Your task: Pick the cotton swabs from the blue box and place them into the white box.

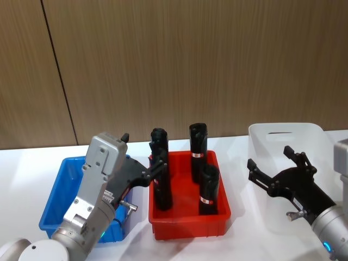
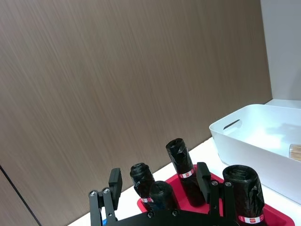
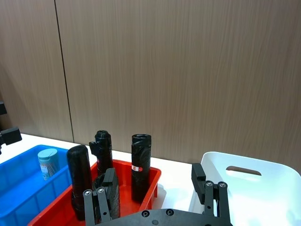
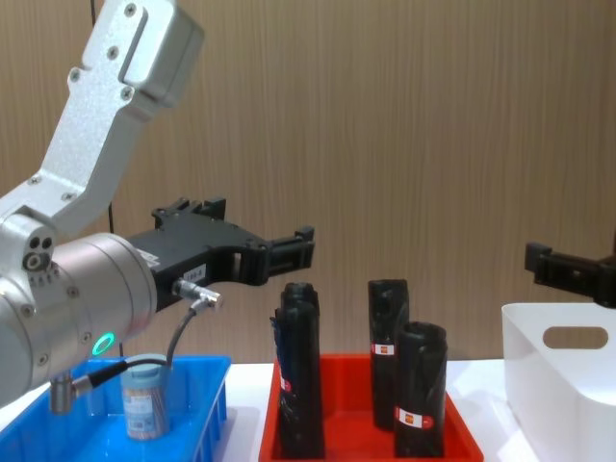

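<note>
White table [image 1: 237, 175], wood-panel wall [image 1: 190, 65] behind. Nearest, the left gripper [image 1: 144, 151] hangs raised over the inner edge of the blue box [image 1: 58, 184], next to the red bin. Its fingers are spread with nothing between them, so it looks set to drop for a grab. One jar of cotton swabs [image 4: 144, 399] stands upright in the blue box, below the left arm. The right gripper [image 1: 270, 157] is also spread and empty, over the near-left rim of the white box [image 1: 285, 126], probably just waiting. The red bin [image 1: 190, 225] sits between the boxes and holds four upright black rolls [image 1: 198, 144]. They're tall, so any carry across likely needs height. In the left wrist view a tan thing lies in the white box, maybe a swab jar, but I can't tell.
</note>
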Robot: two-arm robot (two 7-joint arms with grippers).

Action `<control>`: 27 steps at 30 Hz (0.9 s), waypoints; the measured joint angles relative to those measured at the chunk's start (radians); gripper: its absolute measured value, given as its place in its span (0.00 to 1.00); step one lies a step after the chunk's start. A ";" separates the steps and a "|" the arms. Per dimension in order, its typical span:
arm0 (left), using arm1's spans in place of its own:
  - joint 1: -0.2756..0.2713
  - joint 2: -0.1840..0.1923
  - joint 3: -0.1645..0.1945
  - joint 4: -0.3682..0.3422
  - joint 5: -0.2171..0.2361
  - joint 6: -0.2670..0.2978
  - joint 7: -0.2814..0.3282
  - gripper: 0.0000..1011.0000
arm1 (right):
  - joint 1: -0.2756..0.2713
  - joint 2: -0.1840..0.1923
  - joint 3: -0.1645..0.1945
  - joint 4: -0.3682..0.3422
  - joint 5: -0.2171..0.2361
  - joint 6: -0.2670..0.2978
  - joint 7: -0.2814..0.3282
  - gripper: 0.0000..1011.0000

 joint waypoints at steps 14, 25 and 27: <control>0.000 0.000 0.000 0.000 0.000 0.000 0.001 0.99 | 0.000 0.000 0.001 0.000 0.000 0.001 0.004 0.99; -0.001 0.000 -0.001 0.000 0.000 0.001 0.001 0.99 | 0.013 0.004 0.002 0.010 0.013 0.031 0.074 0.99; -0.001 0.000 -0.001 0.000 0.000 0.001 0.001 0.99 | 0.016 0.004 0.002 0.014 0.014 0.038 0.088 0.99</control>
